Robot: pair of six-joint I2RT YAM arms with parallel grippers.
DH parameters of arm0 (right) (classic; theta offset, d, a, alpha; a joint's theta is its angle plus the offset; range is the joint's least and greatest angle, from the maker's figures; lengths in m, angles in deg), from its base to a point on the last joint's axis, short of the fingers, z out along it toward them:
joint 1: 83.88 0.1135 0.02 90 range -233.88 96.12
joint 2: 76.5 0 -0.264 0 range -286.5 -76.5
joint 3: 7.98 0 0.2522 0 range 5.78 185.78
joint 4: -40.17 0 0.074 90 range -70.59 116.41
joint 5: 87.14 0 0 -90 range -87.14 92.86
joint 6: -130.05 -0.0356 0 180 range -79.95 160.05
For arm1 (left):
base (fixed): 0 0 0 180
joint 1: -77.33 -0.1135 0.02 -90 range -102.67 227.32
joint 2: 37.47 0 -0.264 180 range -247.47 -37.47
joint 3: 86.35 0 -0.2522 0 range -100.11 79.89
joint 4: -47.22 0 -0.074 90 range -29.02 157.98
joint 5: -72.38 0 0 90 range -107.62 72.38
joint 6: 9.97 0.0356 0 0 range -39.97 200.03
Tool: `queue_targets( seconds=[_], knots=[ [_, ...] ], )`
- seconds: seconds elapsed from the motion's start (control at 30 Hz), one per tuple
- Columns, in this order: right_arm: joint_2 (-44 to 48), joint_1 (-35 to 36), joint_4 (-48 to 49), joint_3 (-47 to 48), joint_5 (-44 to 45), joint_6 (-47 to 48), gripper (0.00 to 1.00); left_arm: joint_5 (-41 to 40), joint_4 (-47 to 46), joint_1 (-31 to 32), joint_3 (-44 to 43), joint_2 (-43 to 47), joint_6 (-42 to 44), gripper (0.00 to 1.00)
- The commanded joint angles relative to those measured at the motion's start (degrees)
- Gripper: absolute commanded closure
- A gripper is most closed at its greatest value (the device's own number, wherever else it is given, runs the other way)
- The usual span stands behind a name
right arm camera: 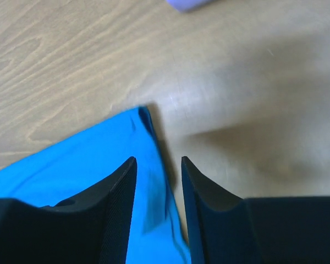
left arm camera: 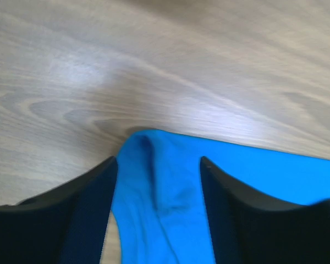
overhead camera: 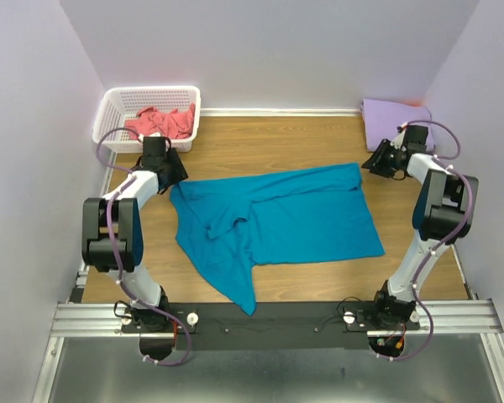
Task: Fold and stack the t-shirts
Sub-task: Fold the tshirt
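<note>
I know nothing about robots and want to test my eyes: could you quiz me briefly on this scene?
1. True or false: the teal-blue shirt lies spread on the table.
2. The coral-pink shirt is: A in the white basket, B on the table, C under the teal-blue shirt?
3. Fill in: the lavender shirt sits at the table's far ___ corner.
Key: 1 true; 2 A; 3 right.

We read a robotics lab cell, plain pale lavender walls (overhead camera: 277, 50) around a wood-grain tabletop (overhead camera: 260, 138), silver aluminium rail (overhead camera: 269, 317) carrying two black-and-white robot arms (overhead camera: 113, 227), white plastic lattice basket (overhead camera: 109, 105) beyond our left claw (overhead camera: 175, 178).
</note>
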Motion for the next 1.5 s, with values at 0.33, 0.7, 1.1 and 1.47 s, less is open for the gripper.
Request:
queue_targets(
  seconds=[0.33, 0.7, 1.1, 1.47],
  knots=[
    [12.8, 0.7, -0.3, -13.5, 4.0, -12.7, 0.65, -3.7, 0.1, 7.9, 12.9, 24.9, 3.2, 0.21],
    [7.8, 2.3, 2.8, -15.1, 4.2, -13.5, 0.68, -5.3, -5.7, 12.1, 21.9, 31.6, 6.0, 0.21],
    [6.3, 4.7, 2.8, -12.8, 4.7, -13.7, 0.68, -7.1, -6.4, 12.2, 20.7, 29.6, 6.9, 0.21],
    [10.4, 4.8, -1.2, -12.0, 12.3, -9.7, 0.86, -7.4, -6.3, 12.2, 20.6, 29.4, 7.0, 0.21]
  ],
)
